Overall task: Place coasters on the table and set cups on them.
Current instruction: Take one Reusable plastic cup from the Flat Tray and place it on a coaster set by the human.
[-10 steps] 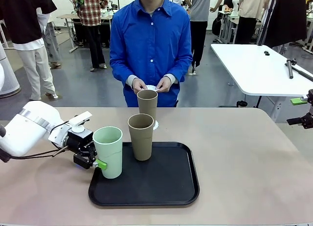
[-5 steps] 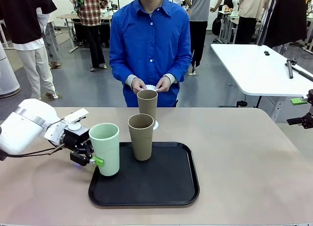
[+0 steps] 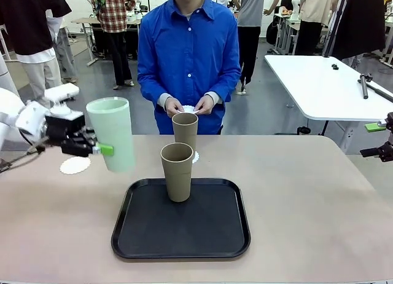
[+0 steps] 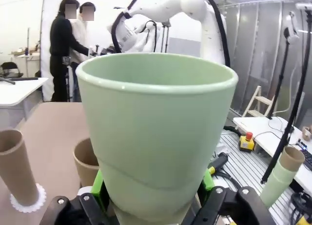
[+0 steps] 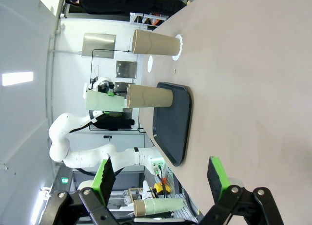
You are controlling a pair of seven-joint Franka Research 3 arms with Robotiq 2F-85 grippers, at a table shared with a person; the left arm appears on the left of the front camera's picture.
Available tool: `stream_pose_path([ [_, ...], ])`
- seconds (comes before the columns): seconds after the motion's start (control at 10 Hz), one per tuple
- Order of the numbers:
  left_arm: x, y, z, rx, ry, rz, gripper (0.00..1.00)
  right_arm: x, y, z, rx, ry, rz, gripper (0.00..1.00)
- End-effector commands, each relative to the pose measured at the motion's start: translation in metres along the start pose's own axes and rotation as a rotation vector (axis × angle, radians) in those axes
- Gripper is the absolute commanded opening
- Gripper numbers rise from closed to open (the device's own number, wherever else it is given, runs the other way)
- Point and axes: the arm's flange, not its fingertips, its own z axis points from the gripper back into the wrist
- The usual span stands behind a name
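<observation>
My left gripper (image 3: 98, 149) is shut on the pale mint green cup (image 3: 112, 133) and holds it in the air, slightly tilted, left of the tray. In the left wrist view the mint cup (image 4: 156, 132) sits between green pads (image 4: 97, 186). A white coaster (image 3: 75, 165) lies on the table (image 3: 307, 198) just left of and below the cup. One tan cup (image 3: 177, 171) stands on the black tray (image 3: 215, 235). The other tan cup (image 3: 185, 131) stands on a coaster (image 3: 196, 156) beyond the tray. My right gripper (image 5: 161, 178) is open and empty at the table's right edge.
A person in a blue shirt stands at the far side, both hands (image 3: 189, 107) holding a white coaster close to the far tan cup. A white table (image 3: 325, 87) stands behind on the right. The tabletop right of the tray is bare.
My left gripper has lifted the mint cup from the tray's left edge and carried it up and to the left. The coaster on the left has come into sight.
</observation>
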Motion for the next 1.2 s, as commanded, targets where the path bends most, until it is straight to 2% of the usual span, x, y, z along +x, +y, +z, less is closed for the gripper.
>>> stream_pose_path([
  [0.0, 0.030, -0.014, -0.005, 0.066, 0.044, 0.041, 0.00, 0.000, -0.001, 0.000, -0.006, -0.003, -0.001, 1.00],
  [0.2, 0.048, -0.021, -0.001, 0.082, 0.063, 0.002, 0.00, 0.000, -0.001, 0.000, -0.006, -0.003, -0.001, 1.00],
  [0.3, 0.046, -0.027, -0.003, 0.069, 0.075, -0.019, 0.00, 0.000, -0.001, 0.000, -0.006, -0.003, -0.001, 1.00],
  [0.5, 0.050, -0.016, 0.003, 0.059, 0.053, 0.002, 0.00, 0.000, -0.001, 0.000, -0.006, -0.003, -0.001, 1.00],
  [0.6, 0.054, -0.019, 0.001, 0.061, 0.061, -0.009, 0.85, 0.000, -0.001, 0.000, -0.006, -0.003, -0.001, 1.00],
  [0.9, 0.027, 0.017, 0.078, 0.111, 0.039, -0.044, 0.85, 0.000, -0.001, 0.000, -0.006, -0.003, -0.001, 1.00],
  [1.1, 0.011, 0.029, 0.140, 0.212, 0.005, -0.033, 0.85, 0.000, -0.001, 0.000, -0.006, -0.003, -0.001, 1.00],
])
